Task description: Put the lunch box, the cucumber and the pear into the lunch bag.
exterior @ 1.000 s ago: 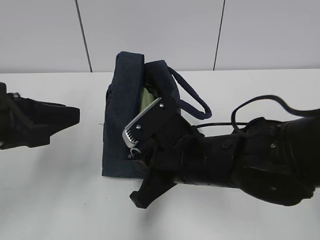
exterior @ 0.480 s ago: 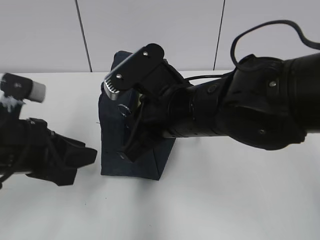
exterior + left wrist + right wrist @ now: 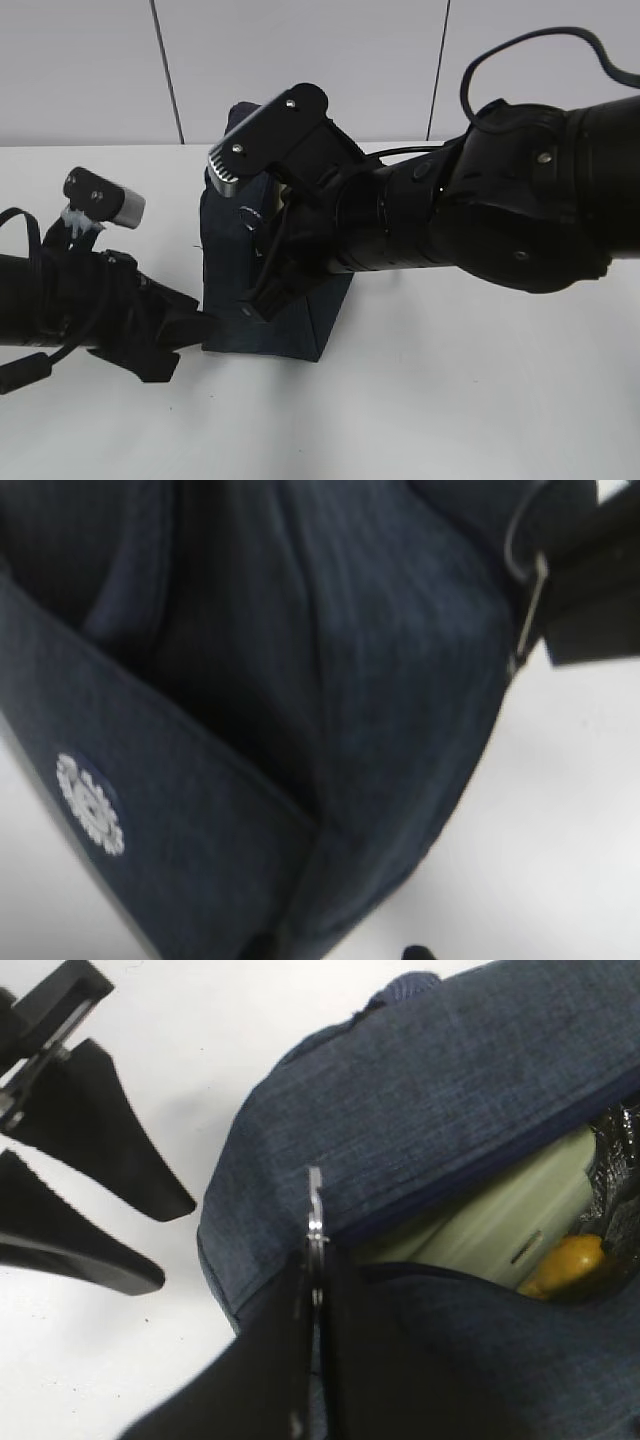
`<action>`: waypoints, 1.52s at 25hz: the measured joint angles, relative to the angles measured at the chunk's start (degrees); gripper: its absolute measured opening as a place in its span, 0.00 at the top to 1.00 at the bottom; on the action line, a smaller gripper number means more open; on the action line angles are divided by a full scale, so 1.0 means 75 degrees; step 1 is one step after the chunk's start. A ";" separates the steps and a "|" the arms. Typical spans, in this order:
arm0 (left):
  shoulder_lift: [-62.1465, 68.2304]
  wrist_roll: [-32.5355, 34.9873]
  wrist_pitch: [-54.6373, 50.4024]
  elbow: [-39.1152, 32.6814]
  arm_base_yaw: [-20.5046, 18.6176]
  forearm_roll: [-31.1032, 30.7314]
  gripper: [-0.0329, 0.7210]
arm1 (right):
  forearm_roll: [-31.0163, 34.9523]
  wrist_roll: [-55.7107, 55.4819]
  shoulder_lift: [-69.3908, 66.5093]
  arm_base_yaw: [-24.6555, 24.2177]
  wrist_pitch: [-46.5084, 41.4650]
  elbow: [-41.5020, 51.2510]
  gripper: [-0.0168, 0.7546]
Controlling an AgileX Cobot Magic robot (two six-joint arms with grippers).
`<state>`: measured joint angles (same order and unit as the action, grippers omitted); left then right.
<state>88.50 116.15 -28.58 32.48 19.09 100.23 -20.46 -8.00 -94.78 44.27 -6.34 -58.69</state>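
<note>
The navy lunch bag point(image 3: 235, 290) stands mid-table, largely covered by my right arm. My right gripper point(image 3: 262, 298) is shut on the bag's metal ring pull point(image 3: 315, 1215), fingers pressed together at the zipper point(image 3: 315, 1260). Through the opening beside it I see the lunch box's pale green lid point(image 3: 500, 1225) and the yellow pear point(image 3: 572, 1258) inside the bag point(image 3: 450, 1080). The cucumber is hidden. My left gripper point(image 3: 198, 328) is open at the bag's lower left corner, its fingers point(image 3: 110, 1140) apart and just short of the fabric. The left wrist view is filled with bag fabric point(image 3: 300, 680); the ring pull point(image 3: 527, 580) shows at top right.
The white table point(image 3: 450, 400) runs in front of and to the right of the bag. A grey panelled wall point(image 3: 90, 70) stands behind. A round white logo point(image 3: 90, 802) marks the bag's side. The right arm's cable point(image 3: 520, 50) loops above it.
My right arm rose from low in front of the bag to above it, still shut at the zipper pull. My left gripper moved right and down to the bag's lower left corner.
</note>
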 joint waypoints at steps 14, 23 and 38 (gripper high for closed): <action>0.0381 0.0233 -0.0576 0.0651 0.0000 0.0000 0.74 | -0.0005 0.0000 0.0002 0.0000 -0.0047 0.0000 0.97; 0.0674 0.0226 -0.0661 0.0728 0.0000 0.0000 0.96 | -0.0005 0.0000 0.0002 0.0000 -0.0339 -0.0168 0.97; -0.0217 0.0120 -0.1339 -0.0863 -0.0008 0.0000 0.97 | -0.0262 -0.0013 0.0313 0.0000 -0.1106 -0.1253 0.97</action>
<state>86.87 117.04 -38.63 26.01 19.03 100.23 -22.42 -8.09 -92.43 44.27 -14.63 -68.09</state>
